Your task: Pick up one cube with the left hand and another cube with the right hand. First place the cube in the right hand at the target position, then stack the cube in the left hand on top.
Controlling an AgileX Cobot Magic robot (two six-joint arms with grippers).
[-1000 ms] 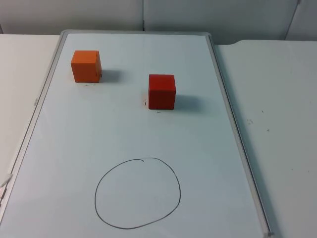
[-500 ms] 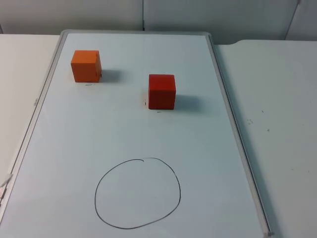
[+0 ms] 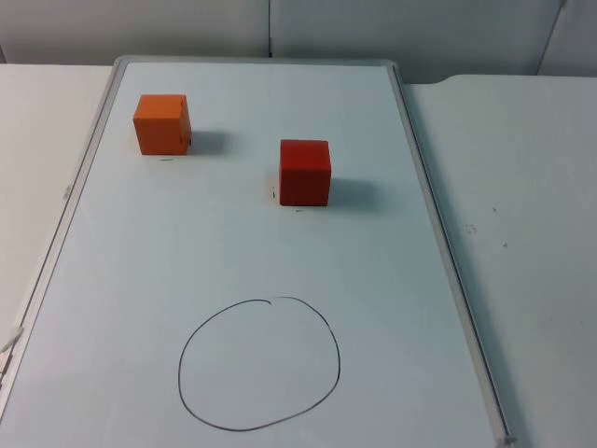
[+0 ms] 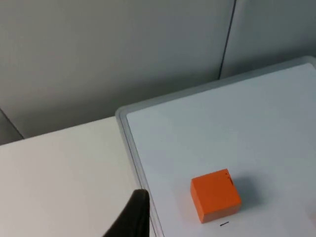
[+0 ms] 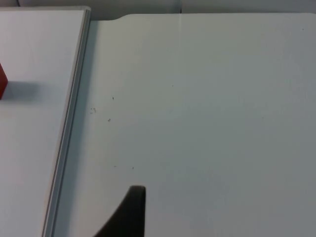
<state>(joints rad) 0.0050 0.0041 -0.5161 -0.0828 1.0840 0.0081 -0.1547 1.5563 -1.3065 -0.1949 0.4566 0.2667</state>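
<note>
Both cubes untouched on whiteboard (image 3: 410, 140); claw state of left gripper (image 4: 131, 217) and right gripper (image 5: 126, 212): cannot tell.
Orange cube (image 3: 161, 123), red cube (image 3: 304, 172): apparently rigid, light, flat-faced; best pinched across opposite side faces, mid-height.

text: none readable | cubes, whiteboard: unmarked (only a drawn circle)

Cut off at picture edges

Red cube (image 5: 2, 81) sliced by the right wrist picture's edge, a sliver left. Whiteboard (image 3: 242, 243) clipped along the top view's lower edge, near corners lost. Left end effector (image 4: 132, 217) and right end effector (image 5: 127, 212) shown as one dark fingertip each, opening impossible to judge. Small marks beside the orange cube (image 4: 215, 195) too tiny to read.
</note>
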